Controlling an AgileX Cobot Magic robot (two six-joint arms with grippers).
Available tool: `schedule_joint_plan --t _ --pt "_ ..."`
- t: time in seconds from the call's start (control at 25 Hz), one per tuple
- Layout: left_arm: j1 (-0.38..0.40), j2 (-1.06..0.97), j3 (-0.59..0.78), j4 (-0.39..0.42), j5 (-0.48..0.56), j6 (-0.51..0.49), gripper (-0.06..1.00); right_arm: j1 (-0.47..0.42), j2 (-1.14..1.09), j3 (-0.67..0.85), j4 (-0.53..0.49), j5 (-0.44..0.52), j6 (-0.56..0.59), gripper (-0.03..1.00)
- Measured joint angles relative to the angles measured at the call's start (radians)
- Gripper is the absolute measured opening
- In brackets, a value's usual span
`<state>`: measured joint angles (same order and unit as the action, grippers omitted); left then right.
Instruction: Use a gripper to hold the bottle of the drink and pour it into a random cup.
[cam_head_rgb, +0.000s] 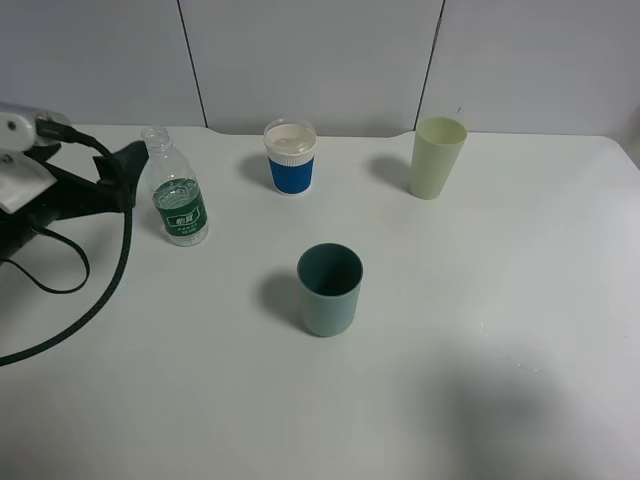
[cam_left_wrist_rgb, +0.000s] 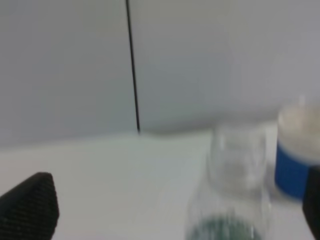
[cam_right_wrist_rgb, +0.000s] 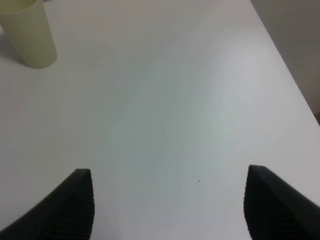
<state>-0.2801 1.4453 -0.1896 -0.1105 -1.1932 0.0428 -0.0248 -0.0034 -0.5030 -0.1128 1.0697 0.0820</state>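
Teal cup (cam_head_rgb: 329, 289) nearest, left claw (cam_head_rgb: 128, 172) open beside bottle (cam_head_rgb: 177, 199)

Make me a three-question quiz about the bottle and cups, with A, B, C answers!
1. Where is the bottle?
A. in front of the left gripper
B. inside the teal cup
C. beside the green cup

2. How many cups stand on the table?
A. two
B. three
C. five

3. Is the bottle held?
A. yes, lifted
B. yes, tilted over the blue cup
C. no, standing upright

Answers: 1 A, it stands just off the fingertips. 2 B, blue, teal, green. 3 C, the open jaws have not closed on it.
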Motion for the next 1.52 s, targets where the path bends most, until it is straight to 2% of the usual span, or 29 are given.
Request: schedule_joint_plan --t 0.16,0.32,0.44,0.76,0.84,1.0,1.12,1.2,1.52 --pt "0.0 -0.135 -0.026 -0.044 0.036 0.054 0.99 0.0 0.0 0.0 0.0 0.0 0.0 0.63" --pt "0.0 -0.275 -0.131 -0.048 0.198 0.123 0.99 0.0 0.0 0.0 0.0 0.0 0.0 0.63" --pt "0.0 -0.359 -0.253 -0.039 0.416 0.161 0.99 0.0 0.0 0.0 0.0 0.0 0.0 0.63" --pt "0.0 -0.526 -0.582 0.002 1.193 0.17 0.99 0.0 0.0 0.0 0.0 0.0 0.0 0.63" --pt "0.0 -0.572 -0.627 0.006 1.371 0.17 0.99 0.0 0.0 0.0 0.0 0.0 0.0 0.63" --pt "0.0 -0.679 -0.666 0.005 1.65 0.17 0.99 0.0 0.0 0.0 0.0 0.0 0.0 0.63" --pt "0.0 -0.791 -0.666 0.005 1.795 0.17 0.99 0.0 0.0 0.0 0.0 0.0 0.0 0.63" --pt "0.0 -0.868 -0.666 0.005 1.855 0.168 0.99 0.0 0.0 0.0 0.0 0.0 0.0 0.63" --pt "0.017 -1.12 -0.666 0.005 1.978 0.098 0.99 0.0 0.0 0.0 0.0 0.0 0.0 0.63"
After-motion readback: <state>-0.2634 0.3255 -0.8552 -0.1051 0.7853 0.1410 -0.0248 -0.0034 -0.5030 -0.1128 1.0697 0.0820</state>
